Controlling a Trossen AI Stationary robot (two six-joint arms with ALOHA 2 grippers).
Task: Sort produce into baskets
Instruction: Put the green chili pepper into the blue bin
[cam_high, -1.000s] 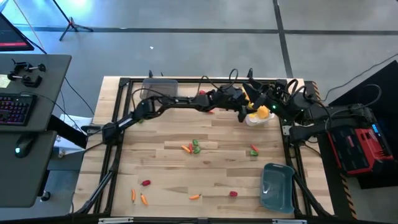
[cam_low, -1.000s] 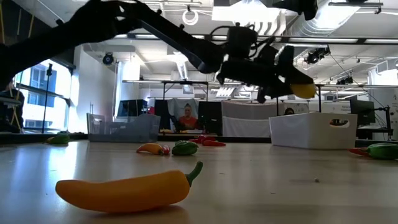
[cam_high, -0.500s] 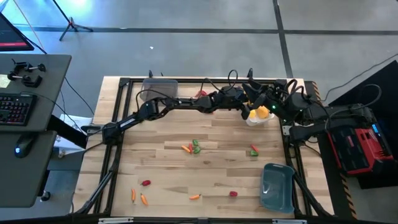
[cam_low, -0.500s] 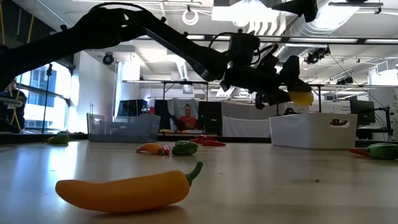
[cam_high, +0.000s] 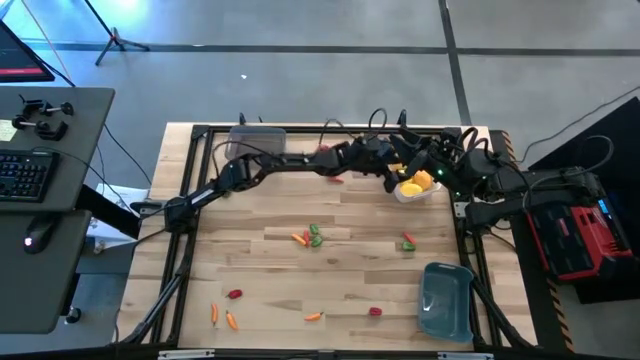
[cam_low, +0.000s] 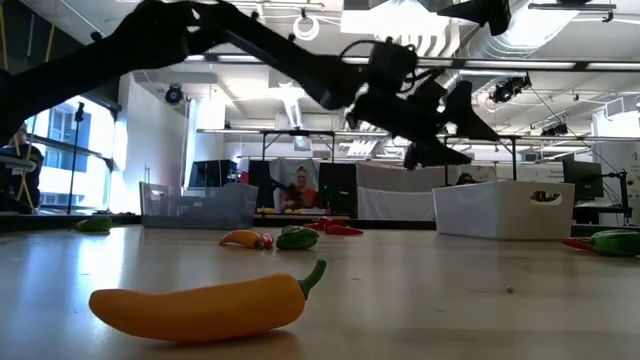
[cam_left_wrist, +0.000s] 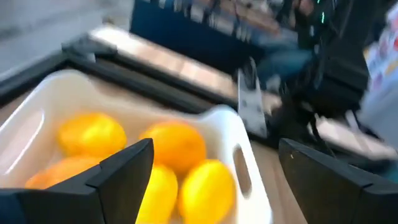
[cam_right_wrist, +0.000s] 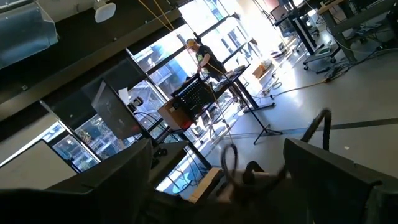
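The left gripper (cam_low: 455, 125) hangs over the white basket (cam_high: 412, 190) at the far right of the table, and its fingers (cam_left_wrist: 124, 165) are spread wide with nothing between them. Half a second ago a yellow fruit sat between those fingers above the bin; now it is gone from them. In the left wrist view the yellow-orange fruits (cam_left_wrist: 177, 144) lie in a cluster inside the white basket, directly below and ahead of the open fingers. The reading is that the fruit has been released into the basket, so this placement is complete.

The right gripper (cam_right_wrist: 214, 186) is parked at the far right edge beside the white basket, pointing up into the room, fingers apart and empty.

Work remaining is judged substantial. A green pepper (cam_high: 316, 236) and a small orange pepper (cam_high: 299, 238) lie mid-table, well apart from the left fingers, with red peppers (cam_high: 235, 294) and orange peppers nearer the front edge. The grey basket (cam_high: 258, 138) at the far left and the blue basket (cam_high: 444, 300) at the front right stand ready for them.
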